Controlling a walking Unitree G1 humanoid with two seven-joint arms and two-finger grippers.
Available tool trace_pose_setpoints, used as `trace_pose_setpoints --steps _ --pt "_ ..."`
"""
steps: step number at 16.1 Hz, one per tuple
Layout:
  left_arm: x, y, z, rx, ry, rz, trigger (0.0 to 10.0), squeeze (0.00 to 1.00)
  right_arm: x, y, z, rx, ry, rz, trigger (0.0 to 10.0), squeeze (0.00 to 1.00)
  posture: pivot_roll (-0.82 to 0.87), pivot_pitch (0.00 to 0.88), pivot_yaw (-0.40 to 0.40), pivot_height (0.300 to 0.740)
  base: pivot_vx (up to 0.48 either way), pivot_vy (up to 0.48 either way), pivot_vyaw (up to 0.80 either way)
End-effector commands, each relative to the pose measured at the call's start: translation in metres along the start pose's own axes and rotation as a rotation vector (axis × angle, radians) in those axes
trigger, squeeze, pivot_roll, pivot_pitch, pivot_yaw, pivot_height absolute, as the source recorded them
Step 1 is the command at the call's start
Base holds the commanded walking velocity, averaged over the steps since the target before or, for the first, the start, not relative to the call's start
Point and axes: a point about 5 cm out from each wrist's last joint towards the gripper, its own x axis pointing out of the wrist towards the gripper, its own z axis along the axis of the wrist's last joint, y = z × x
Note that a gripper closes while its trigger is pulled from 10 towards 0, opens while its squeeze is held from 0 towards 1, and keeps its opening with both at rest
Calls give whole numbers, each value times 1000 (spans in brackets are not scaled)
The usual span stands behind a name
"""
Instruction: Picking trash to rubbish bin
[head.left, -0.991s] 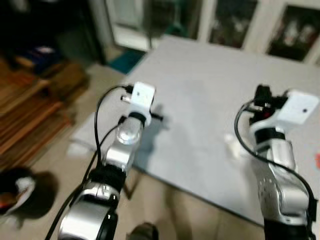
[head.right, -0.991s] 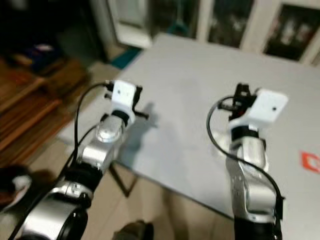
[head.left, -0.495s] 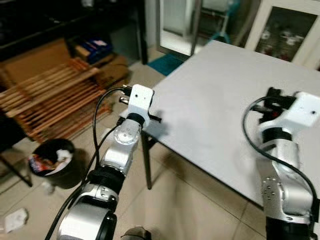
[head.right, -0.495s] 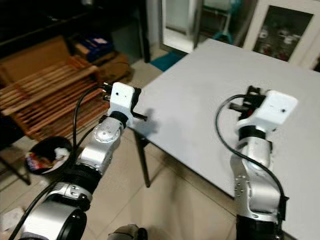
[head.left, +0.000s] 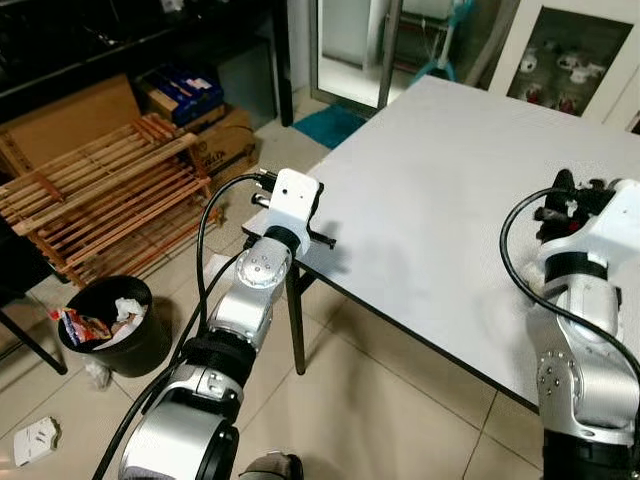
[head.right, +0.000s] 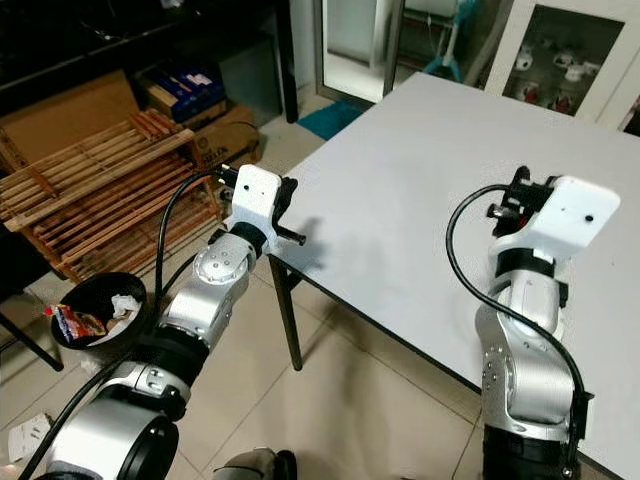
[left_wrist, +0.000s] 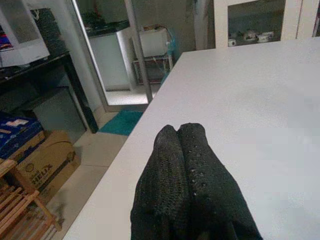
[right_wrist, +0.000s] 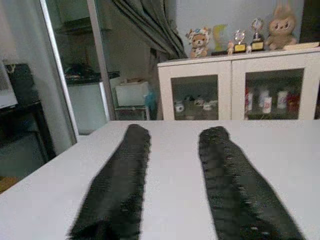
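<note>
Table (head.left: 470, 200): large white top, fills the centre and right of the head views; the surface in view carries a white crumpled scrap, partly hidden behind the right arm. A second ago it filled most of the picture in a blur. The camera has since swung left, so the near corner and the floor beside it now show sharply.
Floor (head.left: 380, 400): beige tiles, lower half of the frame, in view below the table corner.
Wooden rack (head.left: 100, 195): slatted, lying at centre left, with cardboard boxes behind it.
Rubbish bin (head.left: 108, 328): black, lower left of the frame, standing on the floor and already holding crumpled waste. It was already in view a second ago, in a blur.
Trash, loose: a white scrap (head.left: 33, 440) at the bottom left corner and a smaller piece (head.left: 97, 373) just beside the bin, both on the floor.
Left hand (left_wrist: 182, 137): raised over the table corner, fingers pressed together, holding nothing.
Right hand (right_wrist: 175, 137): raised over the table's right part, fingers (right_wrist: 122, 175) spread well apart, holding nothing.
Meaning for task: judged as a search phase; bin and trash are now located, no pickup begun.
</note>
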Motion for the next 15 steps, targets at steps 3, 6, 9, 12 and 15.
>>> trace_pose_setpoints --steps 3,6,9,12,15 --pt "2 1 2 -8 0 -6 10000 0 0 3 6 21 -17 15 10000 1000 113 91 35 740 0 0 0" --pt "2 1 2 -10 0 -6 10000 0 2 3 4 25 8 9 10000 0 113 91 35 740 0 0 -521" --pt "2 1 2 -6 -1 -12 10000 0 3 0 7 19 3 -2 10000 0 110 95 36 740 0 0 -760" --pt "2 3 2 -3 1 -14 10000 0 4 -1 7 14 4 -11 10000 0 113 93 38 740 0 0 -752" --pt "4 3 5 -4 -5 -24 10000 0 7 1 9 15 -3 -15 10000 0 118 95 42 740 0 0 -750"
